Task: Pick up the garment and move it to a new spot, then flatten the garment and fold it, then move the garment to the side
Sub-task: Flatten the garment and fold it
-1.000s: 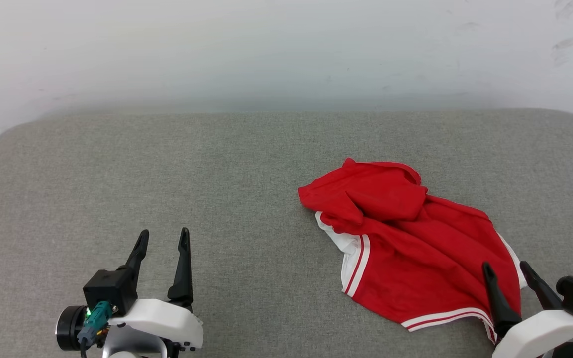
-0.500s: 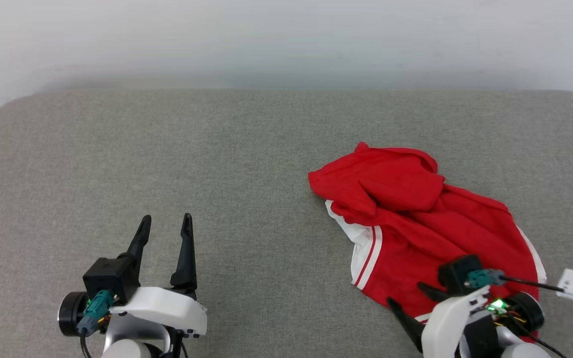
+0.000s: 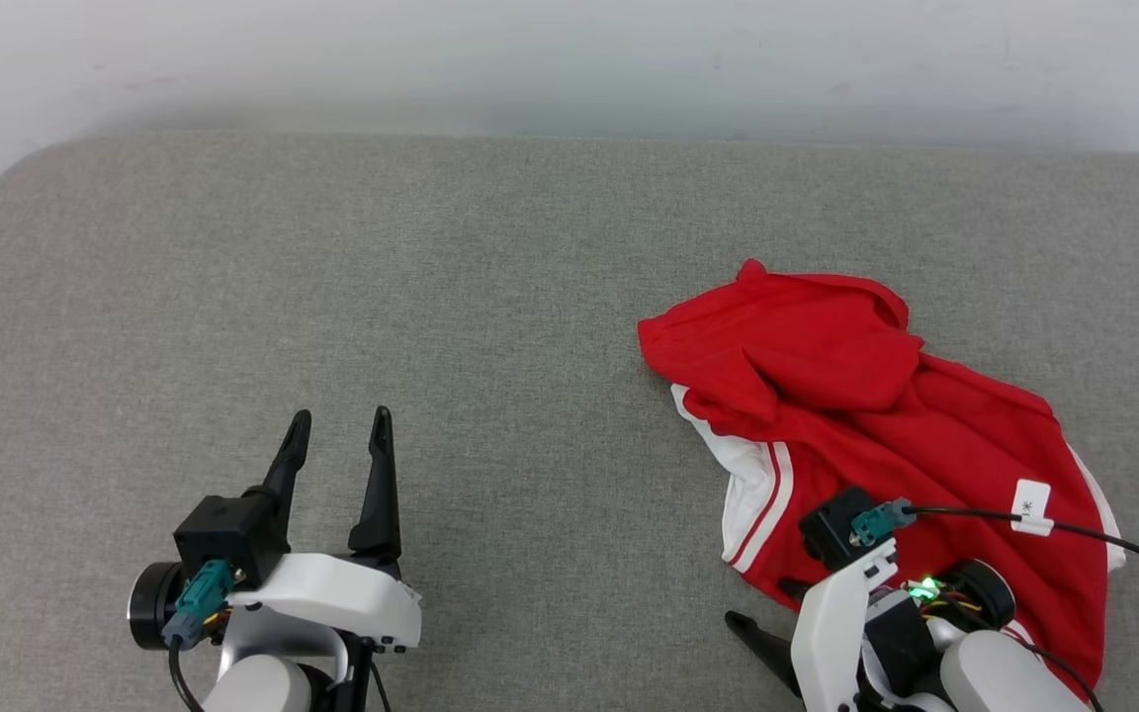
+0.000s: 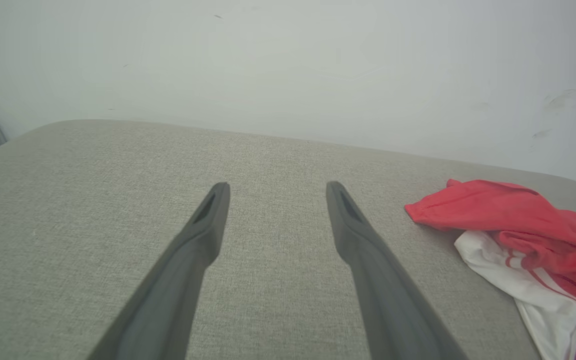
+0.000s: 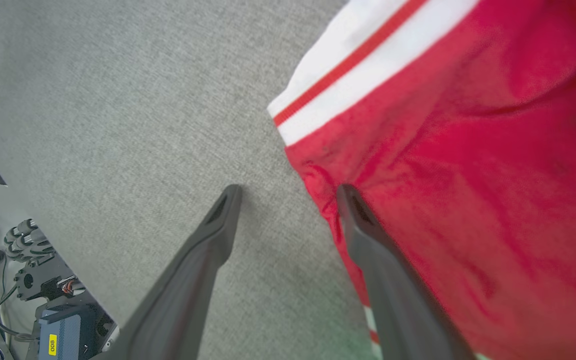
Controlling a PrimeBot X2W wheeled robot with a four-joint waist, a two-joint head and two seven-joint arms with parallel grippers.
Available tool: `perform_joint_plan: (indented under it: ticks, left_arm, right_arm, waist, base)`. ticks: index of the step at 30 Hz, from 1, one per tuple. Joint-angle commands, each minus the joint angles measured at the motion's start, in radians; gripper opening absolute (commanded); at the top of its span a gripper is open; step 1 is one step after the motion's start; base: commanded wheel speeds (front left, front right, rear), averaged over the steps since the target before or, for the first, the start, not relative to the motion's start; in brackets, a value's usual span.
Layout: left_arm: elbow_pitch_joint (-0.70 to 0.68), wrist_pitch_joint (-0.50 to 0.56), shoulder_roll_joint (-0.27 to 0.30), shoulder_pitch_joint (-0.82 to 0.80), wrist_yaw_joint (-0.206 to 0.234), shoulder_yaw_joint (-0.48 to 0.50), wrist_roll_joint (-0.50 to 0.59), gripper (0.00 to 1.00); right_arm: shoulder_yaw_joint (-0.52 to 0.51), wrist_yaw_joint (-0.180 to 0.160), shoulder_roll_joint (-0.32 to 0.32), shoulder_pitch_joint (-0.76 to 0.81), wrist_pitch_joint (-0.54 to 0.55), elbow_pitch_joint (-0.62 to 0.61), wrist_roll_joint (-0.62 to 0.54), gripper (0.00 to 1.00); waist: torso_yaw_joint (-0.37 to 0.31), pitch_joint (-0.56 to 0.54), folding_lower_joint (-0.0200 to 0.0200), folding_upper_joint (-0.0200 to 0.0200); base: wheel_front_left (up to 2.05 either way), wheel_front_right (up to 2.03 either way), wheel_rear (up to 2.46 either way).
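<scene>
Garment [image 3: 886, 415]: thin red fabric, soft and creased, lying crumpled on the right half of the grey woven surface [image 3: 431, 297]. A loose flap is folded over at its far end. A white panel with red stripes shows along its left edge. Its long axis runs diagonally in the head view, from far-left to near-right.

Right pincer [image 3: 759, 603]: released, fingers spread at the garment's near-left edge. In the right wrist view one finger lies over bare grey weave and the other over red cloth [image 5: 468, 175]. Contact cannot be confirmed. A black cable [image 3: 1103, 534] with a white tag crosses above the garment.

Left pincer [image 3: 343, 415]: released, over bare surface, well apart from the garment.
</scene>
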Motion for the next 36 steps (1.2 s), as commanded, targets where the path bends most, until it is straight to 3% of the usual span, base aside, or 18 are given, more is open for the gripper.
perform_joint_plan:
  ticks: [1, 2, 3, 7, 14, 24, 29, 35, 36]
  left_arm:
    - [0.004, -0.008, -0.004, -0.009, -0.003, 0.002, -0.002, 1.00]
    - [0.007, -0.007, -0.005, -0.011, -0.005, 0.002, -0.002, 1.00]
    - [0.009, -0.009, -0.006, -0.012, -0.005, 0.003, -0.002, 1.00]
    - [0.017, -0.013, -0.005, -0.002, -0.005, 0.005, -0.004, 1.00]
    - [0.025, -0.013, 0.001, 0.012, -0.007, 0.001, -0.007, 1.00]
    - [0.014, 0.009, 0.017, 0.024, 0.000, -0.012, -0.002, 1.00]
    - [0.006, 0.015, 0.012, 0.028, 0.001, -0.025, -0.003, 1.00]
    - [0.013, 0.009, 0.006, 0.033, 0.001, -0.023, -0.010, 1.00]
    - [0.017, 0.009, 0.005, 0.034, 0.001, -0.023, -0.013, 1.00]
  right_arm:
    - [0.025, -0.001, 0.004, 0.015, 0.027, 0.057, 0.014, 1.00]
    - [0.034, -0.001, 0.005, 0.013, 0.037, 0.077, 0.021, 0.42]
    - [0.040, -0.001, 0.007, 0.012, 0.039, 0.092, 0.032, 0.00]
    - [0.073, 0.001, 0.028, -0.007, 0.023, 0.095, 0.064, 0.00]
    - [0.146, 0.000, 0.058, -0.083, -0.058, -0.058, 0.118, 0.00]
    - [0.400, -0.001, 0.103, -0.107, -0.095, -0.274, 0.215, 0.00]
    - [0.524, -0.001, 0.058, -0.067, -0.022, -0.273, 0.293, 0.00]
    - [0.510, -0.001, 0.020, -0.020, -0.026, -0.196, 0.315, 0.00]
    - [0.496, -0.001, 0.020, -0.013, -0.047, -0.187, 0.314, 0.19]
  waist:
    - [0.000, 0.000, 0.0000, 0.0000]
    - [0.000, -0.001, 0.0000, 0.0000]
    - [-0.001, -0.001, 0.0000, 0.0000]
    - [-0.008, -0.012, 0.0000, 0.0000]
    - [-0.022, -0.041, 0.0000, 0.0000]
    - [-0.025, -0.081, 0.0000, 0.0000]
    - [-0.013, -0.081, 0.0000, 0.0000]
    - [-0.004, -0.070, 0.0000, 0.0000]
    - [-0.003, -0.068, 0.0000, 0.0000]
  base:
    - [0.00, 0.00, 0.00]
    - [0.00, 0.00, 0.00]
    - [0.00, 0.00, 0.00]
    - [0.00, 0.00, 0.00]
    - [0.00, 0.00, 0.00]
    - [0.00, 0.00, 0.00]
    - [0.00, 0.00, 0.00]
    - [0.00, 0.00, 0.00]
    - [0.00, 0.00, 0.00]
